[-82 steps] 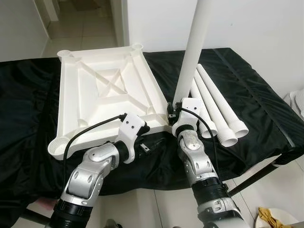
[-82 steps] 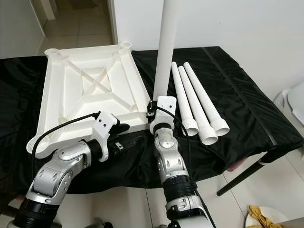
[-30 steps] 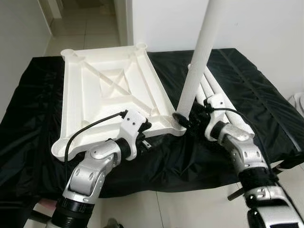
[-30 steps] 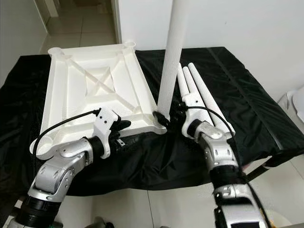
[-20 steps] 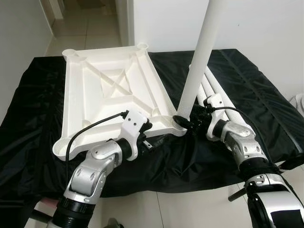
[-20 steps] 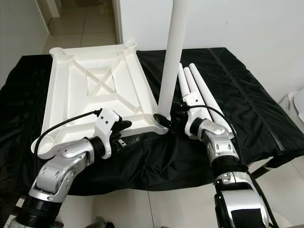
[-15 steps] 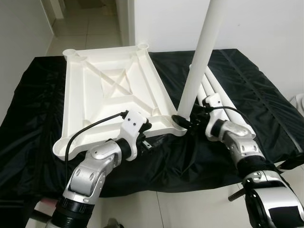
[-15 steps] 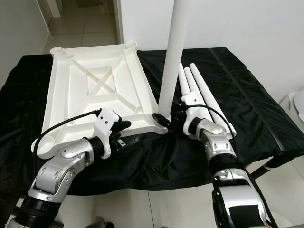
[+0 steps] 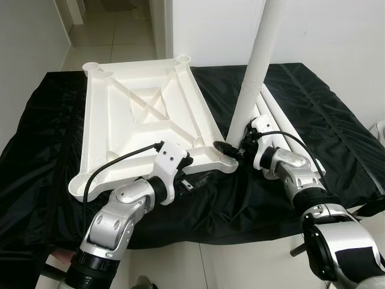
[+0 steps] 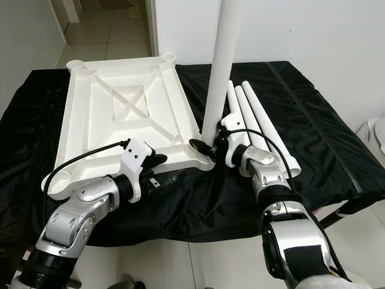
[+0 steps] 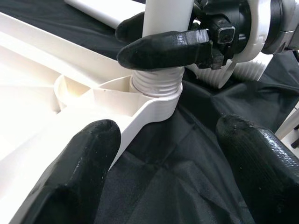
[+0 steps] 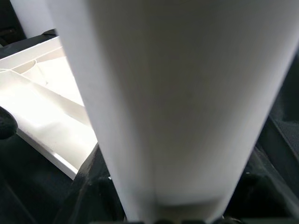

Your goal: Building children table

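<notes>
A white tabletop (image 9: 138, 120) lies upside down on the black cloth. One white leg (image 9: 255, 72) stands upright in its near right corner socket (image 11: 156, 88), threads showing at the base. My right gripper (image 9: 231, 146) is shut on that leg just above the socket, one finger (image 11: 163, 46) across the front; the leg (image 12: 177, 93) sits between its jaws in the right wrist view. My left gripper (image 9: 194, 182) is open at the tabletop's near edge, just left of the socket, its fingers (image 11: 74, 163) holding nothing. Three spare legs (image 9: 289, 129) lie side by side to the right.
The black cloth (image 9: 337, 120) covers a low table whose front edge runs just below my grippers. A white wall stands behind, with a doorway (image 9: 114, 24) at the far left. Tiled floor (image 9: 240, 265) shows in front.
My right gripper has swung from in front of the upright leg round to its right side, still on the leg's base. The left gripper stays put. The camera has shifted slightly.
</notes>
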{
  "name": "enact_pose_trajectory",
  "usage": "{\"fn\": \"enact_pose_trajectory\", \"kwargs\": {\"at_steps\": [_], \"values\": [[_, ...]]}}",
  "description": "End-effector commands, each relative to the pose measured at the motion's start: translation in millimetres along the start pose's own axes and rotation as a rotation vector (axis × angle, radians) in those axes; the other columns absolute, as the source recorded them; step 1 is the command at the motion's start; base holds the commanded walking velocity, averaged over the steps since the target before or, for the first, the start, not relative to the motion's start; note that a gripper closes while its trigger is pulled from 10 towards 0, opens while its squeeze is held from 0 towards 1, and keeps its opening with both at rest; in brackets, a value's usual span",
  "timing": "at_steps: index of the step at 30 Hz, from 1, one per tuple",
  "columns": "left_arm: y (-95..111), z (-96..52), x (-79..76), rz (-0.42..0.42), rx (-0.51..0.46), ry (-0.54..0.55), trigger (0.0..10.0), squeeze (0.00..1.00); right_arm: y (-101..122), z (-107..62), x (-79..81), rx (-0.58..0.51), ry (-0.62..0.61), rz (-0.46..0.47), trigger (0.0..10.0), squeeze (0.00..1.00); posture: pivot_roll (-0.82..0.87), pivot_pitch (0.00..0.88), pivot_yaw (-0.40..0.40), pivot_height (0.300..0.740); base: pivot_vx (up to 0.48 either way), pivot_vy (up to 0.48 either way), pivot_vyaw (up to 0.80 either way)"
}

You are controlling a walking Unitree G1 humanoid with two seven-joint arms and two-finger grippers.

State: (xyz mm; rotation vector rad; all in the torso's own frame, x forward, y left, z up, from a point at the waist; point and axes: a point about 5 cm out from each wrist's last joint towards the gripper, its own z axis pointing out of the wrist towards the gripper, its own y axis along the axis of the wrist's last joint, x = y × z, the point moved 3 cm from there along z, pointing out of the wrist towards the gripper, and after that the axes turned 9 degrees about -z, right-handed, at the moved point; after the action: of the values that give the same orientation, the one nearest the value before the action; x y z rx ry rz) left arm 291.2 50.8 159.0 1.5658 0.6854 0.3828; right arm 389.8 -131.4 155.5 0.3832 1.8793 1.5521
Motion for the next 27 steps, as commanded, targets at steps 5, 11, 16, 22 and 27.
{"fn": "enact_pose_trajectory", "kwargs": {"at_steps": [5, 11, 16, 22, 27], "values": [[-3, -1.6, -1.2, -0.006, 0.013, -0.007, 10.0, 0.0, -10, 2.3, 8.7, 0.023, 0.039, 0.022, 0.0, 0.0, -0.04, 0.052, 0.022, 0.74, 0.0, 0.0, 0.0], [-1, -2.0, -0.2, 0.001, 0.013, -0.006, 10.0, 0.0, -8, 4.3, 7.8, -0.002, -0.021, 0.043, 0.0, 0.0, -0.02, 0.05, 0.029, 0.74, 0.0, 0.0, 0.0], [0, -2.5, 1.3, 0.004, 0.007, 0.002, 10.0, 0.0, -7, 7.4, 2.9, -0.019, -0.161, 0.058, 0.0, 0.0, -0.02, 0.047, 0.027, 0.74, 0.0, 0.0, 0.0], [-1, -3.3, 0.3, 0.003, 0.011, -0.001, 10.0, 0.0, 0, 14.8, 12.7, -0.076, -0.23, 0.082, 0.0, 0.0, -0.02, 0.049, 0.027, 0.74, 0.0, 0.0, 0.0], [0, -2.5, 0.6, 0.003, 0.009, 0.0, 10.0, 0.0, -1, 20.7, 16.2, -0.066, -0.4, 0.161, 0.0, 0.0, -0.03, 0.048, 0.022, 0.74, 0.0, 0.0, 0.0]]}}
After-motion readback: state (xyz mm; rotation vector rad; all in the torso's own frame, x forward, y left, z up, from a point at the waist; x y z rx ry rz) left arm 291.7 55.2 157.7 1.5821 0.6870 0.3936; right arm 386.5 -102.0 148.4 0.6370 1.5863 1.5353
